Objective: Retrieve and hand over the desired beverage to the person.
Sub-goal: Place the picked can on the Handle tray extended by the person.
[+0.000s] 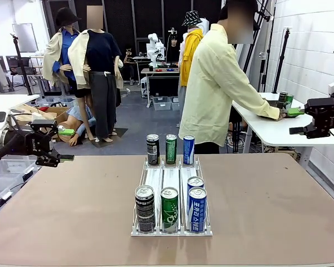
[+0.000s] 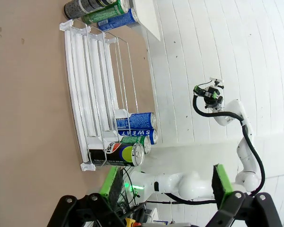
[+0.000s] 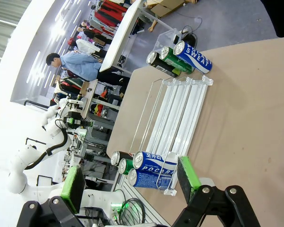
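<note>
A white three-lane rack (image 1: 171, 178) stands mid-table. At its near end are a black Pepsi can (image 1: 145, 208), a green can (image 1: 169, 209) and two blue Pocari cans (image 1: 196, 209). A black can (image 1: 152, 149), a green can (image 1: 171, 148) and a blue can (image 1: 188, 149) stand beyond its far end. The person (image 1: 211, 83) in a pale-yellow shirt stands at the far side, turned right, hands on a side table. My left gripper (image 1: 67, 145) hovers open and empty at the table's left edge. My right gripper (image 1: 296, 121) hangs open and empty at the far right. Both wrist views show the rack (image 2: 85, 94) (image 3: 180, 113) with nothing between the green pads (image 2: 112, 182) (image 3: 188, 172).
A white side table (image 1: 278, 125) at the far right carries two small cans (image 1: 285, 98). The brown tabletop (image 1: 72, 211) is bare on both sides of the rack. Boxes and bins lie on the floor at the left.
</note>
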You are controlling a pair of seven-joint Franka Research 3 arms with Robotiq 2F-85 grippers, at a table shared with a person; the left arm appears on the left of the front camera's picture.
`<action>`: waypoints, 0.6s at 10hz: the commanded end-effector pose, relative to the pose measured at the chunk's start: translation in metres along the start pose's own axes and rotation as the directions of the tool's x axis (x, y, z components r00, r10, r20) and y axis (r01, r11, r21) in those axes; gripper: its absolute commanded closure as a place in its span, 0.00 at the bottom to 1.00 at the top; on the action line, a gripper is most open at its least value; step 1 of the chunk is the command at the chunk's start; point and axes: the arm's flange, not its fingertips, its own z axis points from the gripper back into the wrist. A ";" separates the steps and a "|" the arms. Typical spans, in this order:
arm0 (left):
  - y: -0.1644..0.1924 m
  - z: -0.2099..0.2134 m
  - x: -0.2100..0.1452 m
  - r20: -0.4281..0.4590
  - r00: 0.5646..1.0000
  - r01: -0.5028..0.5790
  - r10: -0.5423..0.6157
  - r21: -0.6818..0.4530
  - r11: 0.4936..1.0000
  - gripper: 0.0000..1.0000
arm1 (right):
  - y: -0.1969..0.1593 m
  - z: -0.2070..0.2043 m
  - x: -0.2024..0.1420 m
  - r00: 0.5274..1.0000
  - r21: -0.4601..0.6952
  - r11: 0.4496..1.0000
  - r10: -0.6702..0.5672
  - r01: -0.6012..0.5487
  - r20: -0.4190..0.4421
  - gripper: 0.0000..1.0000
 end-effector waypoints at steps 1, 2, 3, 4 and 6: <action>-0.002 0.001 -0.003 0.010 1.000 -0.007 0.006 0.014 1.000 0.00 | 0.001 0.000 0.001 1.000 0.010 1.000 -0.003 0.003 -0.001 0.00; -0.002 0.001 -0.003 0.010 1.000 -0.007 0.006 0.014 1.000 0.00 | 0.001 0.000 0.001 1.000 0.010 1.000 -0.003 0.003 -0.001 0.00; -0.002 0.001 -0.003 0.010 1.000 -0.007 0.006 0.014 1.000 0.00 | 0.001 0.000 0.001 1.000 0.010 1.000 -0.003 0.003 -0.001 0.00; -0.002 0.001 -0.003 0.010 1.000 -0.007 0.006 0.014 1.000 0.00 | 0.001 0.000 0.001 1.000 0.010 1.000 -0.003 0.003 -0.001 0.00; -0.002 0.001 -0.003 0.010 1.000 -0.007 0.006 0.014 1.000 0.00 | 0.001 0.000 0.001 1.000 0.010 1.000 -0.003 0.003 -0.001 0.00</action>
